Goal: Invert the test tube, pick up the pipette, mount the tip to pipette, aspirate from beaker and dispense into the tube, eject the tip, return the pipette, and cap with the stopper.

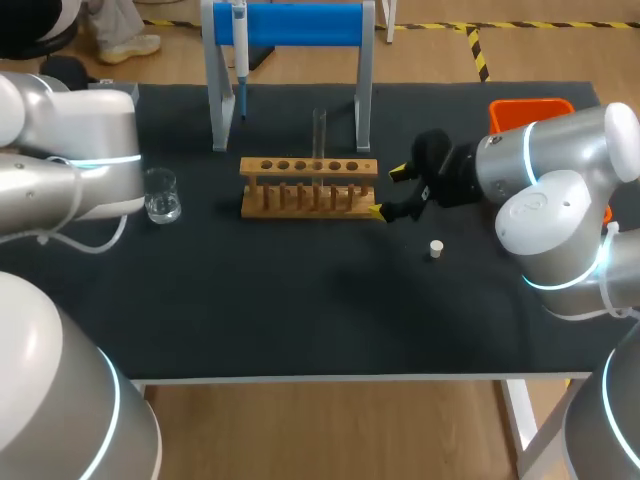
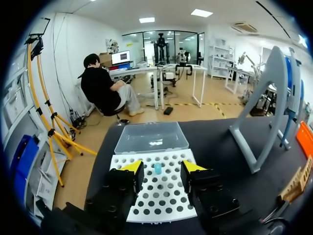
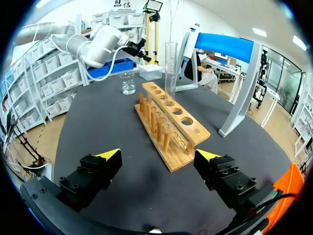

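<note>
A clear test tube [image 1: 320, 130] stands upright in the wooden rack [image 1: 310, 185]; from the right wrist it rises from the rack's far half [image 3: 170, 73]. The pipette [image 1: 240, 60] hangs on the blue-topped stand [image 1: 290, 25]. My right gripper [image 1: 390, 192] is open at the rack's right end, nothing between its fingers [image 3: 105, 159]. My left gripper [image 2: 160, 171] hovers open over a white perforated tip rack [image 2: 161, 193], with a small blue tip [image 2: 158, 168] between the fingers, untouched. The glass beaker [image 1: 162, 195] sits at the left and the white stopper [image 1: 436, 248] on the mat.
An orange bin [image 1: 530, 108] stands at the back right. A clear lidded box [image 2: 151, 137] lies just beyond the tip rack. The stand's grey legs [image 2: 271, 105] rise beside my left gripper. My left arm [image 1: 70, 170] extends off the table's left edge.
</note>
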Controlling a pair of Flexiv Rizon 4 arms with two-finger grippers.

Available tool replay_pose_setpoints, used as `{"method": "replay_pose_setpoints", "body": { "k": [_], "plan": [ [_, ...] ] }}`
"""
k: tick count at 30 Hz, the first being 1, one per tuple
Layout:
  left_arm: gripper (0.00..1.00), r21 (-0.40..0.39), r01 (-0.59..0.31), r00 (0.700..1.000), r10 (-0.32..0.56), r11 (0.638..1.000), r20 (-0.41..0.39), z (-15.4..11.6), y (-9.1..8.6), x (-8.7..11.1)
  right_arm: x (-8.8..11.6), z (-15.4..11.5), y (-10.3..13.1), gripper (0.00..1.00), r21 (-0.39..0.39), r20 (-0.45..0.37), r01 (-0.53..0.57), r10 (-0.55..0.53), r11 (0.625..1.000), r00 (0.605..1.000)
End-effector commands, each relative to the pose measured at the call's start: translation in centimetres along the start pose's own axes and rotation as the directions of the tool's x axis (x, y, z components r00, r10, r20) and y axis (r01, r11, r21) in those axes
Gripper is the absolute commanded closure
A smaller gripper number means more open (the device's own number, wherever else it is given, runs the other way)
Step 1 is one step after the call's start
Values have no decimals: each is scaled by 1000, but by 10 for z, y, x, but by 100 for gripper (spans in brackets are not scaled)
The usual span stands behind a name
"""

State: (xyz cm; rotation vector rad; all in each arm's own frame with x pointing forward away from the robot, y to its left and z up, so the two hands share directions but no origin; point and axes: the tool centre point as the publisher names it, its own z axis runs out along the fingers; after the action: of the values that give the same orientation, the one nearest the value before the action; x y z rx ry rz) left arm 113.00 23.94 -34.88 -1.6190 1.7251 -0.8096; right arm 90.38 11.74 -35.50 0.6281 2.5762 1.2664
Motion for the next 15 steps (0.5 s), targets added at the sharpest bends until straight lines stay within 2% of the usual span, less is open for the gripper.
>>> {"method": "replay_pose_setpoints", "body": {
  "k": [1, 15],
  "plan": [
    [53, 11, 14, 1000, -14, 1000, 14, 8, 1, -1, 0, -1, -1, 0, -1, -2, 0, 0, 1000, 1000],
    [56, 11, 28, 999, -28, 1000, 22, 16, 0, -3, 0, -1, -1, 0, -1, -2, 0, 0, 1000, 1000]
  ]
}}
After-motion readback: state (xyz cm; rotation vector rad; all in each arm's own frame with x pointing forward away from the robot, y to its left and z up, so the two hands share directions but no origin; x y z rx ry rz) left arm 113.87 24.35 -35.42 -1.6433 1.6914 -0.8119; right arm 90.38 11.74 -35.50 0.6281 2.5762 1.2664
